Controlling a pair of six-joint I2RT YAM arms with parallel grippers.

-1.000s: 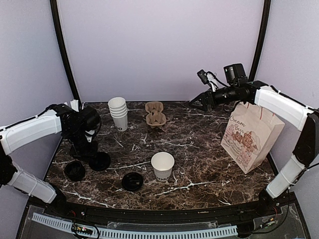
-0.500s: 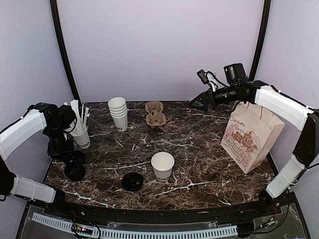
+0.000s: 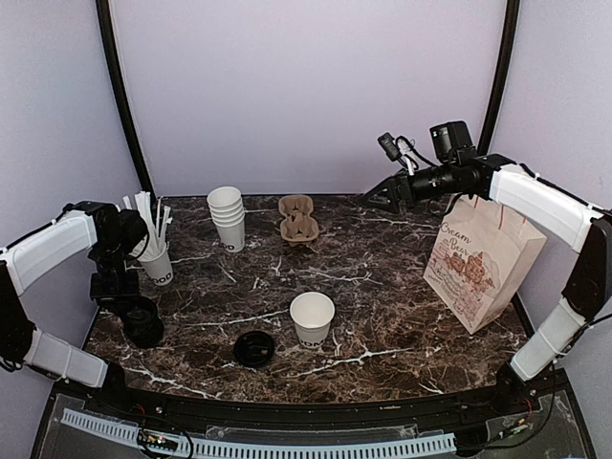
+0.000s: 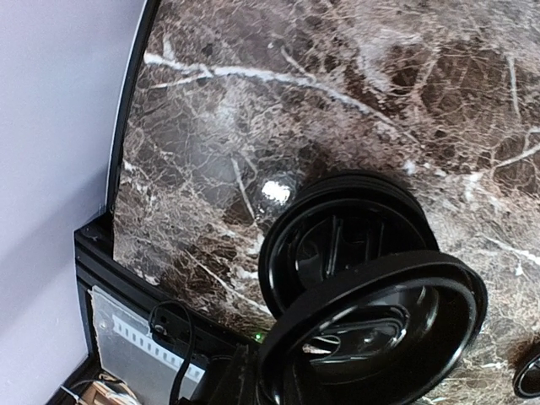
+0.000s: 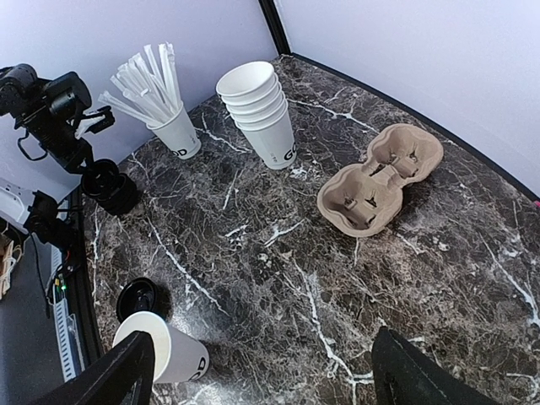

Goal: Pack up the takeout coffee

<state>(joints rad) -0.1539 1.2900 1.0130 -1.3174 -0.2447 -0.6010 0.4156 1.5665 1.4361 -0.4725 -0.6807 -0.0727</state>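
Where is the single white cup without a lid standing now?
In the top view, the open white cup stands at the near middle of the table, with a loose black lid just to its left and the paper bag farther right.

Pale lilac walls (image 3: 306, 86) closed in the back and both sides, meeting at two black uprights (image 3: 121, 96) in the rear corners. The surface (image 3: 382, 277) was dark brown marble veined in white, glossy enough to show a small bright glint (image 4: 277, 191) of light. A black rim (image 3: 316, 409) edged its near side.
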